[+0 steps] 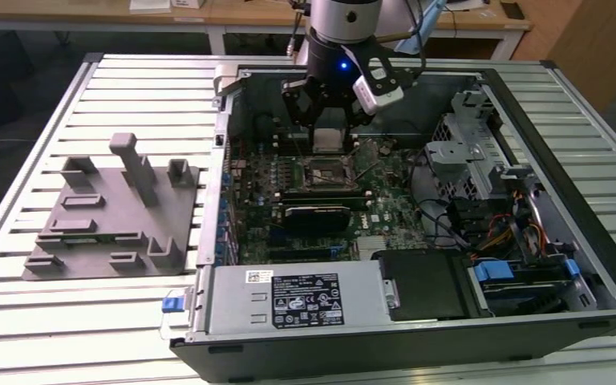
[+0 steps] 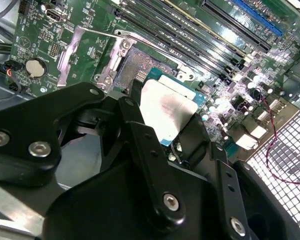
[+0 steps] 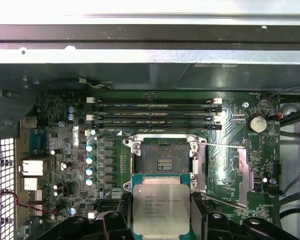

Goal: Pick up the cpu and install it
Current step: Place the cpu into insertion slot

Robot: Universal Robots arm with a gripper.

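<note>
Claw (image 3: 160, 216) clamped on cpu (image 3: 161, 202) edges, held flat, squared to open socket (image 3: 162, 162), hovering just short of it, not seated yet.

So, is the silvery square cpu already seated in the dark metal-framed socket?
No, the first wrist view shows the silvery square cpu clamped in the black tool and the dark socket bare.
</note>
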